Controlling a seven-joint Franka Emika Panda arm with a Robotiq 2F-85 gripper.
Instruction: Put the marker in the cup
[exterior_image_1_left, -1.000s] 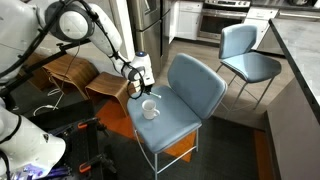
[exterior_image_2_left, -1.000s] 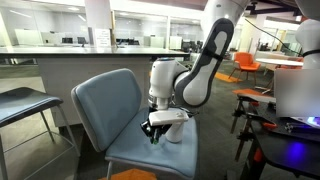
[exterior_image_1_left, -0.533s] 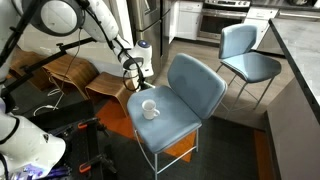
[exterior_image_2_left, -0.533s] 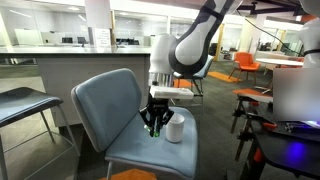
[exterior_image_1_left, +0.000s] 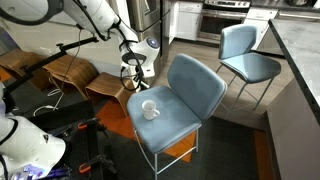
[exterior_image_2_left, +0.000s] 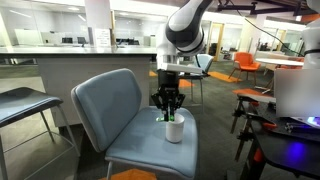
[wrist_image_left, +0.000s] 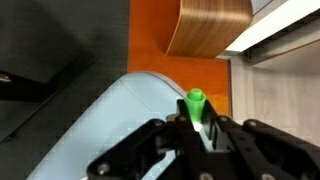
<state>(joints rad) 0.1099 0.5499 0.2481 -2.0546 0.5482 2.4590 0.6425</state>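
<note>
Kitchen cabinets and an oven close off the back of the room in an exterior view, with a second blue chair (exterior_image_1_left: 245, 50) standing behind. What serves as the counter (exterior_image_1_left: 178, 128) is the blue padded seat of the nearer chair. The cup (exterior_image_1_left: 149, 109), small and white with a side handle, stands upright on it. The pincer (exterior_image_1_left: 138, 70) hangs higher than the cup, over the seat's edge. The marker is too small to pick out from this side.

Seen in an exterior view from seat level, the pincer (exterior_image_2_left: 170, 102) points down at a slant over the cup (exterior_image_2_left: 175, 130). The marker (exterior_image_2_left: 168, 115) shows as a thin pale stick with a green spot, its ends well clear of the rim. It has not entered the mouth.

From the wrist view, the pincer (wrist_image_left: 197, 120) is pressed together on the marker (wrist_image_left: 195, 100). The marker's bright green end pokes out between the dark fingers (wrist_image_left: 160, 140). The pale blue counter (wrist_image_left: 100, 130) and an orange floor (wrist_image_left: 160, 30) lie below, and the cup is out of sight.

The marker appears picked up and carried, with the drop left to do. The next move likely calls for centring the tip over the mouth, lowering it inside the rim, then spreading the pincer. A light cup could tip if nudged.
</note>
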